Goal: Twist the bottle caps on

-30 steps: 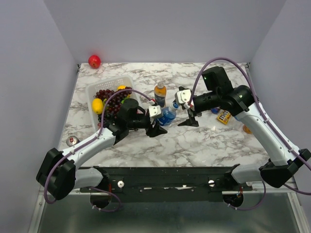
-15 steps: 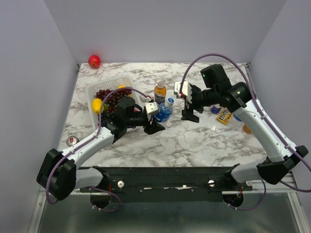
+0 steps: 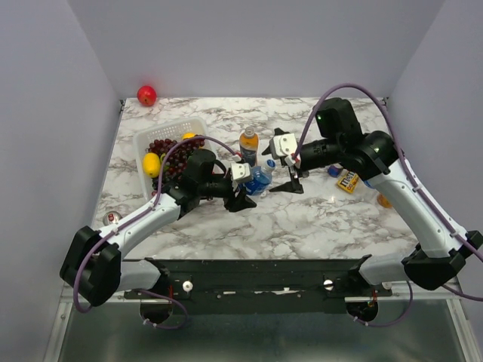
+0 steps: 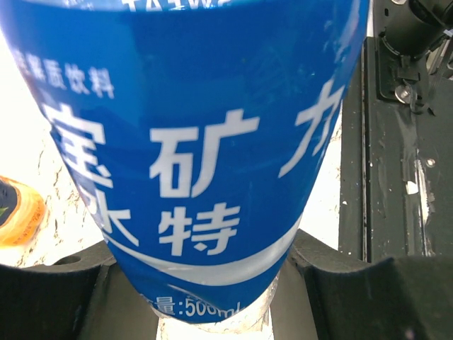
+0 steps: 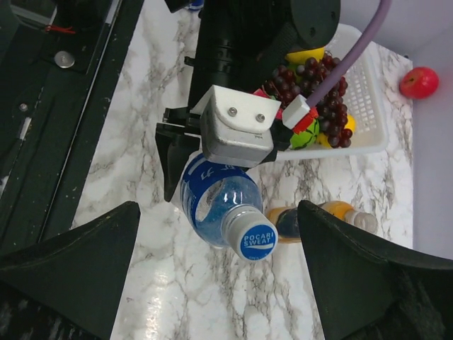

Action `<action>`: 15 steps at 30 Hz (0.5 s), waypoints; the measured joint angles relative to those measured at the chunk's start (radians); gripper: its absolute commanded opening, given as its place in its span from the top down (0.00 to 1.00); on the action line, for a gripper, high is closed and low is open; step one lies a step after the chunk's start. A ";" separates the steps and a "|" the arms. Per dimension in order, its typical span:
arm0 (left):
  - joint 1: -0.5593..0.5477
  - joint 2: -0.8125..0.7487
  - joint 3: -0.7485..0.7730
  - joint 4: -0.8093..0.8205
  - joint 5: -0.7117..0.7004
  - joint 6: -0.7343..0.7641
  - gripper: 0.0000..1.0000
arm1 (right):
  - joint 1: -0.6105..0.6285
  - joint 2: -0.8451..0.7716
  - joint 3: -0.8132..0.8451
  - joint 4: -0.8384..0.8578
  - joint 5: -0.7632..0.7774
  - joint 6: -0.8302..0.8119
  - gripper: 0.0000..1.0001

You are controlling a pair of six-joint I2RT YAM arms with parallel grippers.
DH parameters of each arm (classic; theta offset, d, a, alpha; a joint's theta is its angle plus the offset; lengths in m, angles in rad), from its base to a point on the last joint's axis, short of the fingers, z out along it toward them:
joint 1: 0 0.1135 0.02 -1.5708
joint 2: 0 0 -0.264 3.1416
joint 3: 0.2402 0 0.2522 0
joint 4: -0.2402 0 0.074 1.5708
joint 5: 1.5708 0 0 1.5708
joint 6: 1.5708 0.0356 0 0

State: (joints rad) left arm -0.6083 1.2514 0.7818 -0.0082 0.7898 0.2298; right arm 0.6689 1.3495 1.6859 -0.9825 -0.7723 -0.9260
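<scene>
Left gripper (image 3: 243, 192) clamped on tilted Pocari Sweat bottle (image 5: 212, 202), cap (image 5: 253, 241) on, facing right gripper (image 3: 293, 186). Right fingers spread wide, holding nothing.

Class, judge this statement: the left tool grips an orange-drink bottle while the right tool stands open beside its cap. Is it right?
No. The left tool grips a blue-labelled bottle, not an orange-drink one, as the left wrist view shows. The right tool does stand open beside its cap.
</scene>
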 measured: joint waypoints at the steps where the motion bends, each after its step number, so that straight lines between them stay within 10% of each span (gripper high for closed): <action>1: -0.001 0.001 0.003 -0.001 0.001 0.000 1.00 | 0.003 0.005 -0.003 -0.001 -0.003 -0.008 0.01; 15: 0.003 0.003 0.013 0.013 0.012 -0.055 1.00 | 0.013 0.018 -0.068 0.004 0.021 -0.055 0.00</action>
State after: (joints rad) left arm -0.6052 1.2545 0.7948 0.0051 0.8017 0.1745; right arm 0.6815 1.3670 1.6180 -0.9787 -0.7517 -0.9810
